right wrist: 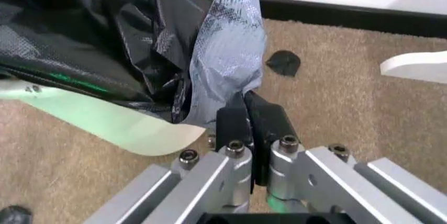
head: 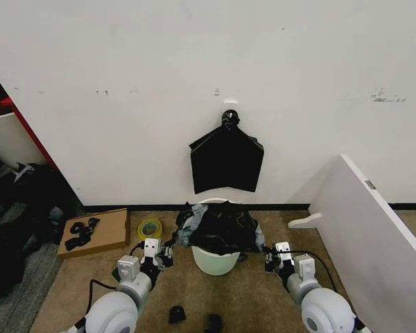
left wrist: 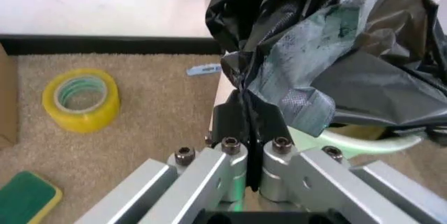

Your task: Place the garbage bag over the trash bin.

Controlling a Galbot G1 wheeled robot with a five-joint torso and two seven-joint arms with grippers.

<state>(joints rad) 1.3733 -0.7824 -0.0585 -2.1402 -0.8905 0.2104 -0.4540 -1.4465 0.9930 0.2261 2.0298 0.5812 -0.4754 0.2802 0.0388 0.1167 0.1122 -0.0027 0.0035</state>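
The cream-white trash bin (head: 215, 262) stands on the carpet before the wall, its top heaped with the crinkled black garbage bag (head: 222, 229). My left gripper (head: 168, 254) is at the bin's left side, shut on a fold of the bag (left wrist: 279, 51); the black fingers (left wrist: 269, 122) pinch the plastic beside the bin's rim (left wrist: 349, 140). At the bin's right side my right gripper (head: 265, 258) is shut on the bag's other edge (right wrist: 223, 72), with its fingers (right wrist: 269, 124) pressed together just above the bin's rim (right wrist: 119, 124).
A flat black bundle (head: 226, 159) hangs on the wall above the bin. A yellow tape roll (head: 150, 227) and a cardboard box (head: 93, 232) lie to the left, a green sponge (left wrist: 28, 195) nearer. A white board (head: 374, 229) leans at the right. Small black scraps (head: 177, 314) lie on the carpet.
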